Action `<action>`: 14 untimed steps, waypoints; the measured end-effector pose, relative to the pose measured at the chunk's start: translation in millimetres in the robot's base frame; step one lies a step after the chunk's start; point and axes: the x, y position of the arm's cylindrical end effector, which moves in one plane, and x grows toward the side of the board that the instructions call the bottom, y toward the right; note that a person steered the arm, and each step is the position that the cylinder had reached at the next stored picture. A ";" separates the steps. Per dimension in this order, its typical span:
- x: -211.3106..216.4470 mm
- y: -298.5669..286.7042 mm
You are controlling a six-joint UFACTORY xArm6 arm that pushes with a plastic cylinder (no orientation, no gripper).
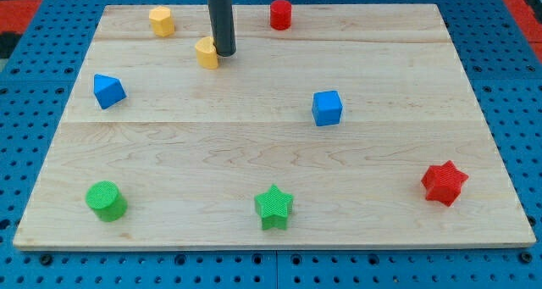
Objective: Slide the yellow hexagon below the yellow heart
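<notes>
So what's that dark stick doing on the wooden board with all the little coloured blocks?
That dark rod is the robot arm's only tool, and my tip slides along the wooden board to push blocks. Right now it sits against the right side of the small yellow heart block near the view's top. The yellow hexagon block, which should end up below the heart, stands further up and to the left, apart from my tip. The other blocks lie scattered and untouched.

My tip (224, 52) touches the yellow heart's (206, 53) right; yellow hexagon (162, 22) upper left
</notes>
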 end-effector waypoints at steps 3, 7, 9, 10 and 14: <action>-14.6 9.4; -109.3 -59.8; -64.0 -111.9; -42.5 -108.1; 7.4 -108.6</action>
